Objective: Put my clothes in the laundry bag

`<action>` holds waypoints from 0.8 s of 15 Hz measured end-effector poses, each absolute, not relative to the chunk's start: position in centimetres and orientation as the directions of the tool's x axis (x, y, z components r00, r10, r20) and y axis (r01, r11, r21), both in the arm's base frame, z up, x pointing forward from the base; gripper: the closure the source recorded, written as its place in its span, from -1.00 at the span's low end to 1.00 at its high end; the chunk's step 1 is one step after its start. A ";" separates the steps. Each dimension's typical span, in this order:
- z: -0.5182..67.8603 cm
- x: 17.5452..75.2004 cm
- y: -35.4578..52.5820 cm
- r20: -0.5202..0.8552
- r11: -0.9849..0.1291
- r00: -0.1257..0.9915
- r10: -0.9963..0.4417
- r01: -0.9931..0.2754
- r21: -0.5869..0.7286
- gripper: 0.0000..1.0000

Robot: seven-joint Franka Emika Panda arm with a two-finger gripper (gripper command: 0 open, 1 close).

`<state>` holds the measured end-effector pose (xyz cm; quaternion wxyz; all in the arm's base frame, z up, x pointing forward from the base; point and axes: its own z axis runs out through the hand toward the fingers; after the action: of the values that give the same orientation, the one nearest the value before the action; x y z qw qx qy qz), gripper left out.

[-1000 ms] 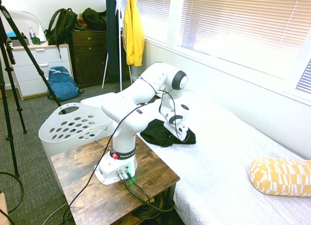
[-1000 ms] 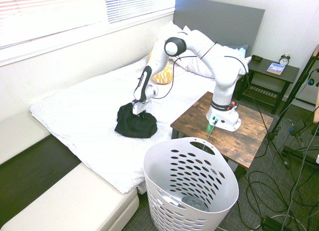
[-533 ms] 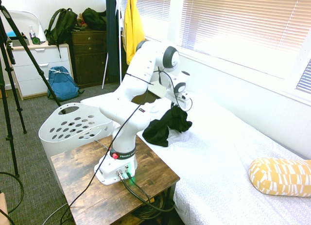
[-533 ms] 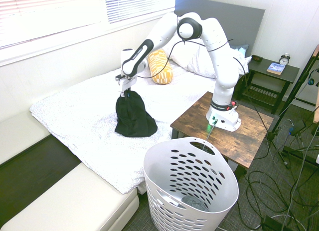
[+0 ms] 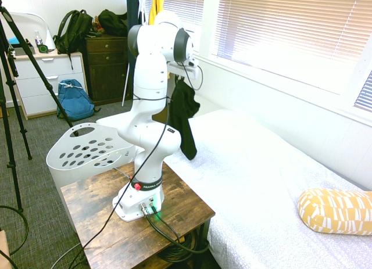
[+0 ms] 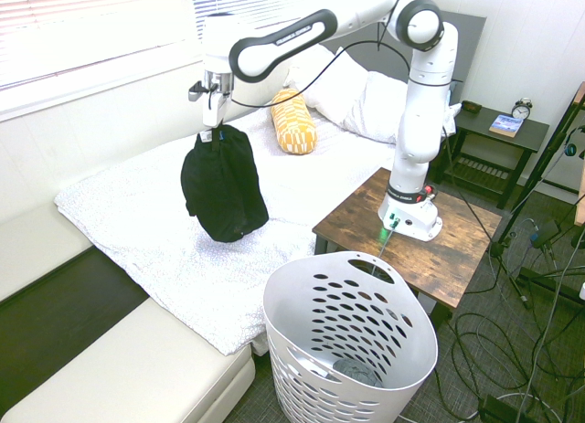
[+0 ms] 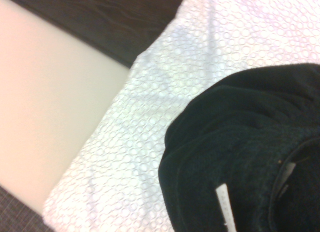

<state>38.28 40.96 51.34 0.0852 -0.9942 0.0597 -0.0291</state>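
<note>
Soft black fabric garment (image 6: 222,183) hangs clear above white-covered bed (image 6: 146,213), pinched in gripper (image 6: 212,131); white perforated plastic basket (image 6: 352,345) on floor nearby.

A: What's the room on my feeds?

B: Bedroom. I see a bed (image 5: 273,182) with white textured cover, grey headboard (image 6: 402,35), white pillows (image 6: 366,99), a yellow patterned bolster (image 5: 336,211). Windows (image 5: 290,31) with white blinds, bright daylight. White walls, grey carpet (image 5: 40,158).

A: Furniture?

B: Wooden side table (image 5: 186,214) next to the bed, dark nightstand (image 6: 498,131) with a book (image 6: 505,124) and alarm clock (image 6: 522,108). Dark dresser (image 5: 107,68) and white drawers (image 5: 43,83) at the far wall, blue backpack (image 5: 74,99) on the floor, yellow jacket (image 5: 156,2) hanging.
</note>
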 end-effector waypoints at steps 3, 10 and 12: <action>56.3 22.8 45.3 0.035 -0.986 0.999 0.036 0.041 -0.159 1.00; 53.8 -1.2 45.4 -0.029 -0.958 0.969 0.246 0.239 -0.156 1.00; 50.0 -4.4 46.3 -0.085 -0.957 0.961 0.262 0.248 -0.148 1.00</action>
<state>-4.45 46.29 49.96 0.0682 -0.9879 -0.1290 0.0522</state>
